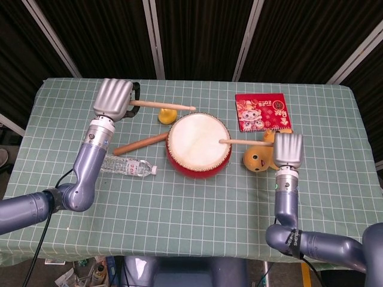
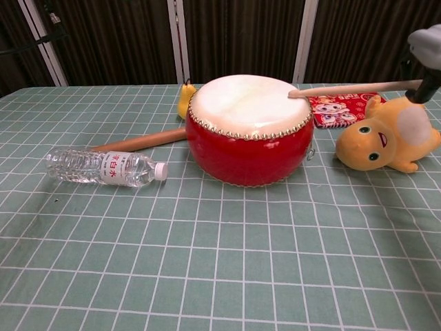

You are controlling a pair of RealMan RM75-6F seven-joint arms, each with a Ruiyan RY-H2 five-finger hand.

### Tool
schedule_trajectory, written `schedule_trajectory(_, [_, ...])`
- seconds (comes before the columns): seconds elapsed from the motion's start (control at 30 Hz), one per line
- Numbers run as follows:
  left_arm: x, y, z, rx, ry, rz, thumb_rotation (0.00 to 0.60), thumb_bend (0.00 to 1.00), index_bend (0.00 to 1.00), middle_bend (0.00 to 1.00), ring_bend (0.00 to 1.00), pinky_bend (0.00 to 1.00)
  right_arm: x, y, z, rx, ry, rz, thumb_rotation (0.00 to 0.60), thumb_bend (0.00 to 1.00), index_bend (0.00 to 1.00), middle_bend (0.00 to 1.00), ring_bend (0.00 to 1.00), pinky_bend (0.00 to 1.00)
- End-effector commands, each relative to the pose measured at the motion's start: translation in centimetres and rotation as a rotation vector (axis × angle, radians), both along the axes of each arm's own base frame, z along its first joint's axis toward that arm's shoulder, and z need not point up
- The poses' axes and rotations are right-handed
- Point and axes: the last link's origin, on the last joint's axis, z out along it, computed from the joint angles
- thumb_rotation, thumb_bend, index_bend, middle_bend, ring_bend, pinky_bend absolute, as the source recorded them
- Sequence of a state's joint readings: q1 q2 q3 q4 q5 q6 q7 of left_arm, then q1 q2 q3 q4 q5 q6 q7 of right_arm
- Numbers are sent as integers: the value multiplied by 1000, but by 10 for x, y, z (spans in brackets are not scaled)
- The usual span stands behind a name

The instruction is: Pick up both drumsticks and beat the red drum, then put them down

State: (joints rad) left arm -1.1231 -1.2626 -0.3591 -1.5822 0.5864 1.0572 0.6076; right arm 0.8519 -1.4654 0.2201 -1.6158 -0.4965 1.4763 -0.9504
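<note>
The red drum [image 1: 198, 143] [image 2: 249, 128] with a white skin stands mid-table. My right hand [image 1: 288, 150] [image 2: 425, 43] grips a pale drumstick [image 1: 246, 142] [image 2: 355, 87] just right of the drum, over the yellow plush toy. The stick lies nearly level, its tip over the skin's right part. My left hand [image 1: 114, 99] holds the other drumstick [image 1: 161, 105] at the back left, its tip pointing right above the drum's far rim. The chest view does not show the left hand.
A yellow plush toy [image 1: 261, 156] [image 2: 387, 139] lies right of the drum. A water bottle [image 1: 127, 165] [image 2: 105, 167] and a brown wooden stick [image 1: 140, 143] [image 2: 141, 142] lie to its left. A small yellow toy [image 1: 166, 113] and a red printed packet [image 1: 261, 111] sit behind.
</note>
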Motion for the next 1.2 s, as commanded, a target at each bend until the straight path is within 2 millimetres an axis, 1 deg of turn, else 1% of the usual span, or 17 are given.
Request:
schedule_trajectory(0.03, [3,-10,-1,-9,-21,1,600,619,780,1000,1000,1000,5,16,37,-58,-123,53,600,815,998,1000,1000,1000])
schedule_trajectory(0.13, [1,-26,-3,-30,-48,11,600,619,780,1000,1000,1000,-1,33,51,-60,-174,71,600,815,998,1000,1000,1000])
schedule_trajectory(0.2, [-4,-42,-6,-56,-58,17,600,619,780,1000,1000,1000,-12,49,57,-47,-232,55,600,815,998,1000,1000,1000])
schedule_trajectory(0.33, [-18,-71,-12,-106,-66,43,600,617,780,1000,1000,1000,-31,73,61,-3,-289,32,600,815,998,1000,1000,1000])
schedule_trajectory(0.4, [-28,-87,-16,-133,-62,63,600,617,780,1000,1000,1000,-43,86,61,24,-314,8,600,814,998,1000,1000,1000])
schedule_trajectory(0.53, [-51,-116,-31,-202,-59,117,600,617,779,1000,1000,1000,-62,112,56,89,-320,-15,600,815,998,1000,1000,1000])
schedule_trajectory(0.57, [-56,-122,-35,-219,-55,127,600,617,779,1000,1000,1000,-67,119,53,110,-313,-25,600,815,998,1000,1000,1000])
schedule_trajectory(0.7, [-70,-141,-53,-274,-51,155,600,614,778,1000,1000,1000,-81,137,44,159,-299,-45,600,815,998,1000,1000,1000])
schedule_trajectory(0.8, [-75,-150,-67,-307,-51,165,600,614,777,1000,1000,1000,-87,145,37,185,-292,-53,600,815,998,1000,1000,1000])
schedule_trajectory(0.9, [-78,-155,-81,-325,-36,169,600,614,777,1000,1000,1000,-92,150,31,205,-279,-55,600,815,998,1000,1000,1000])
schedule_trajectory(1.0, [-80,-156,-95,-338,-14,183,600,614,776,1000,1000,1000,-96,150,28,219,-268,-50,600,815,998,1000,1000,1000])
schedule_trajectory(1.2, [-81,-151,-120,-356,24,209,600,612,773,1000,1000,1000,-101,151,20,249,-272,-60,600,815,998,1000,1000,1000])
